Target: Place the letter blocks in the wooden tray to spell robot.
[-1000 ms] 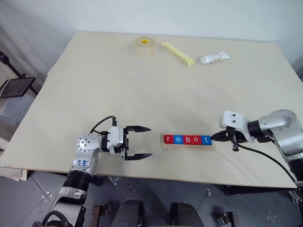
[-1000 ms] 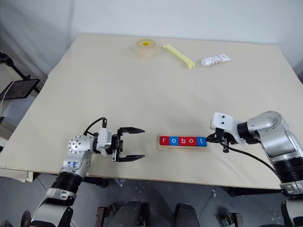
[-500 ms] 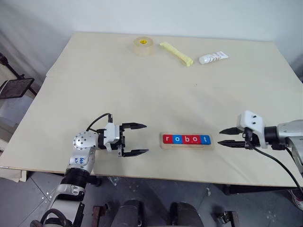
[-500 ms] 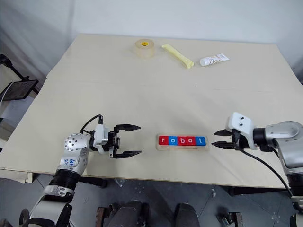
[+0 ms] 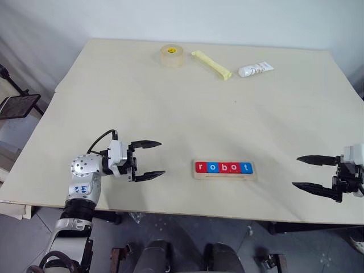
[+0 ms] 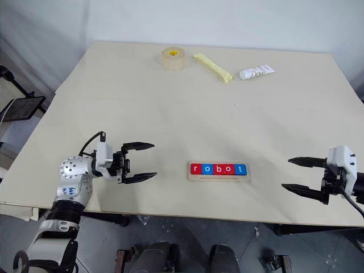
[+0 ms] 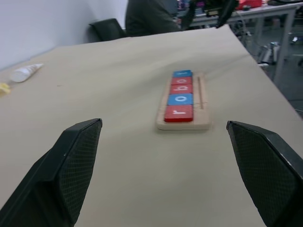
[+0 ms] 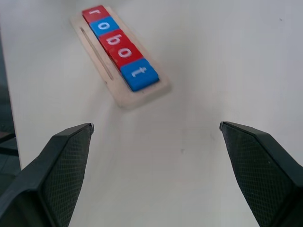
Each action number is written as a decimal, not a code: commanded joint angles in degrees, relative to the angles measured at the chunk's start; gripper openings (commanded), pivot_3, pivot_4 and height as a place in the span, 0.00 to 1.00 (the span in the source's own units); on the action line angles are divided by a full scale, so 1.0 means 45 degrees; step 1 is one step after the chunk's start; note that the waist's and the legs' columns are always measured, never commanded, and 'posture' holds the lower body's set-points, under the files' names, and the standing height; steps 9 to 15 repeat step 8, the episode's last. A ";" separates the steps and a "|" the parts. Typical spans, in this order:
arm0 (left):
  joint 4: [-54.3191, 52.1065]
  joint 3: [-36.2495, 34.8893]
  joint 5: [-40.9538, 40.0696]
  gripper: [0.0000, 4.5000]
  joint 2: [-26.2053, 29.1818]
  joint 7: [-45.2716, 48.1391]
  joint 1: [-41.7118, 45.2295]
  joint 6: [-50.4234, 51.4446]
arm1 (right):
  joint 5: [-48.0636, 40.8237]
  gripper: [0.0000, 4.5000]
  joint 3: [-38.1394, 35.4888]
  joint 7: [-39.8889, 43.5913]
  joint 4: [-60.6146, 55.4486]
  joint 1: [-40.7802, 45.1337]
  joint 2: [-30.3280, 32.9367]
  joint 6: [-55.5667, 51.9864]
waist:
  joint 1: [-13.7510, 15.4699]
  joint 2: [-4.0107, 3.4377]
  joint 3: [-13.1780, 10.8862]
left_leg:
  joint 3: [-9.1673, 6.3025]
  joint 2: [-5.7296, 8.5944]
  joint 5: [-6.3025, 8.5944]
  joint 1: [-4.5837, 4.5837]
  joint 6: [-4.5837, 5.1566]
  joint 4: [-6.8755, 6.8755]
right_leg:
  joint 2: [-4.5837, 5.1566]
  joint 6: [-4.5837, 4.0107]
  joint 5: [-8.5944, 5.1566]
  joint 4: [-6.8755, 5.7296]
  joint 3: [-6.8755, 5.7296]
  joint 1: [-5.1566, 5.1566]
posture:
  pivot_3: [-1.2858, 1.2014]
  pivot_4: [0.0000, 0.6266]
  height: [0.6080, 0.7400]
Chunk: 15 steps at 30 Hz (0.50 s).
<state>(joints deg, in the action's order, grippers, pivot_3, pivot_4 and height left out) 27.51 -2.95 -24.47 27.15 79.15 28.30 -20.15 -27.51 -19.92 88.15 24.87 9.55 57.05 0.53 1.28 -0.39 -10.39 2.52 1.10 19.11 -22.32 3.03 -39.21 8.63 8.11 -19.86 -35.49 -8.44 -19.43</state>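
Observation:
Red and blue letter blocks [image 5: 223, 167] lie side by side in the wooden tray [image 5: 223, 175] near the table's front edge, reading r, o, b, o, t. To their left my left gripper [image 5: 152, 160] stands open and empty, pointing at the tray from a short distance. Off to the right, my right gripper [image 5: 301, 172] is open and empty, well apart from the tray. The tray [image 7: 183, 124] with its blocks [image 7: 180, 96] lies ahead between the left fingers. The right wrist view shows the blocks [image 8: 120, 46] in the tray [image 8: 137, 95] beyond its spread fingers.
At the table's far side lie a roll of tape [image 5: 172, 55], a yellow stick [image 5: 211, 63] and a white tube [image 5: 255, 69]. The table's front edge [image 5: 187, 211] runs just below both grippers. A dark-clothed person sits beyond the table [image 7: 151, 16].
My right gripper has come away from the end block, opened wide and drawn back to the right, away from the tray. The left gripper has shifted left, still open.

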 commanded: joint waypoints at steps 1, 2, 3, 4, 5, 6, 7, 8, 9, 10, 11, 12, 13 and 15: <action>-0.0197 -0.0448 -0.0520 1.00 0.0219 0.0273 0.0206 0.0333 | -0.0517 0.99 -0.0249 0.0967 0.1048 0.0330 0.0602 0.0818 | -0.0003 0.0000 0.0000 | 0.0002 0.0000 0.0000 0.0001 0.0000 0.0000 | 0.0001 0.0000 0.0000 0.0000 0.0001 0.0001 | 0.52 0.24 1.00; -0.0218 -0.0482 -0.0575 1.00 0.0214 0.0324 0.0273 0.0394 | -0.0633 0.99 -0.0134 0.0967 0.1259 0.0419 0.0684 0.0933 | -0.0004 0.0000 0.0000 | 0.0003 0.0000 0.0000 0.0001 0.0000 0.0000 | 0.0001 0.0000 0.0000 0.0002 0.0001 0.0001 | 0.52 0.24 1.00; -0.0225 -0.0505 -0.0596 1.00 0.0214 0.0347 0.0331 0.0469 | -0.0756 0.99 -0.0055 0.0967 0.1437 0.0503 0.0744 0.1083 | 0.0003 0.0000 0.0000 | 0.0003 0.0000 0.0000 0.0001 0.0000 -0.0001 | 0.0001 0.0000 0.0000 0.0001 0.0002 0.0002 | 0.52 0.24 1.00; -0.0212 -0.0539 -0.0622 1.00 0.0226 0.0409 0.0365 0.0497 | -0.0815 0.99 0.0020 0.0967 0.1578 0.0553 0.0812 0.1178 | 0.0008 0.0000 0.0000 | 0.0003 0.0001 0.0000 0.0001 0.0001 -0.0001 | 0.0002 0.0000 0.0000 0.0002 0.0002 0.0002 | 0.52 0.24 1.00; -0.0215 -0.0568 -0.0661 1.00 0.0242 0.0488 0.0391 0.0557 | -0.0871 0.99 0.0087 0.0967 0.1694 0.0595 0.0881 0.1234 | 0.0009 0.0000 0.0000 | 0.0003 0.0001 0.0000 0.0001 0.0001 -0.0001 | 0.0002 0.0000 0.0000 0.0000 0.0002 0.0003 | 0.52 0.24 1.00; -0.0219 -0.0589 -0.0681 1.00 0.0251 0.0544 0.0405 0.0602 | -0.0926 0.99 0.0164 0.0967 0.1791 0.0628 0.0942 0.1281 | 0.0011 0.0000 0.0000 | 0.0002 0.0001 0.0000 0.0000 0.0001 -0.0001 | 0.0002 0.0000 0.0000 0.0001 0.0001 0.0003 | 0.52 0.24 1.00; -0.0142 -0.0569 -0.0672 1.00 0.0232 0.0630 0.0508 0.0635 | -0.0967 0.99 0.0299 0.0967 0.1983 0.0765 0.1026 0.1309 | 0.0013 0.0000 0.0000 | 0.0002 0.0002 0.0000 0.0000 0.0001 -0.0001 | 0.0003 0.0000 0.0000 0.0001 0.0002 0.0003 | 0.52 0.24 1.00; -0.0004 -0.0605 -0.0666 1.00 0.0237 0.0825 0.0590 0.0410 | -0.0997 0.99 0.0354 0.0967 0.2070 0.0780 0.1081 0.1362 | 0.0013 0.0000 0.0000 | -0.0001 0.0001 0.0000 0.0000 0.0000 -0.0001 | 0.0002 0.0000 0.0000 0.0000 0.0000 0.0003 | 0.52 0.24 1.00; -0.0004 -0.0605 -0.0666 1.00 0.0237 0.0825 0.0590 0.0410 | -0.0997 0.99 0.0354 0.0967 0.2070 0.0780 0.1081 0.1362 | 0.0013 0.0000 0.0000 | -0.0001 0.0001 0.0000 0.0000 0.0000 -0.0001 | 0.0002 0.0000 0.0000 0.0000 0.0000 0.0003 | 0.52 0.24 1.00; -0.0004 -0.0605 -0.0666 1.00 0.0237 0.0825 0.0590 0.0410 | -0.0997 0.99 0.0354 0.0967 0.2070 0.0780 0.1081 0.1362 | 0.0013 0.0000 0.0000 | -0.0001 0.0001 0.0000 0.0000 0.0000 -0.0001 | 0.0002 0.0000 0.0000 0.0000 0.0000 0.0003 | 0.52 0.24 1.00; -0.0004 -0.0605 -0.0666 1.00 0.0237 0.0825 0.0590 0.0410 | -0.0997 0.99 0.0354 0.0967 0.2070 0.0780 0.1081 0.1362 | 0.0013 0.0000 0.0000 | -0.0001 0.0001 0.0000 0.0000 0.0000 -0.0001 | 0.0002 0.0000 0.0000 0.0000 0.0000 0.0003 | 0.52 0.24 1.00; -0.0004 -0.0605 -0.0666 1.00 0.0237 0.0825 0.0590 0.0410 | -0.0997 0.99 0.0354 0.0967 0.2070 0.0780 0.1081 0.1362 | 0.0013 0.0000 0.0000 | -0.0001 0.0001 0.0000 0.0000 0.0000 -0.0001 | 0.0002 0.0000 0.0000 0.0000 0.0000 0.0003 | 0.52 0.24 1.00; -0.0004 -0.0605 -0.0666 1.00 0.0237 0.0825 0.0590 0.0410 | -0.0997 0.99 0.0354 0.0967 0.2070 0.0780 0.1081 0.1362 | 0.0013 0.0000 0.0000 | -0.0001 0.0001 0.0000 0.0000 0.0000 -0.0001 | 0.0002 0.0000 0.0000 0.0000 0.0000 0.0003 | 0.52 0.24 1.00; -0.0004 -0.0605 -0.0666 1.00 0.0237 0.0825 0.0590 0.0410 | -0.0997 0.99 0.0354 0.0967 0.2070 0.0780 0.1081 0.1362 | 0.0013 0.0000 0.0000 | -0.0001 0.0001 0.0000 0.0000 0.0000 -0.0001 | 0.0002 0.0000 0.0000 0.0000 0.0000 0.0003 | 0.52 0.24 1.00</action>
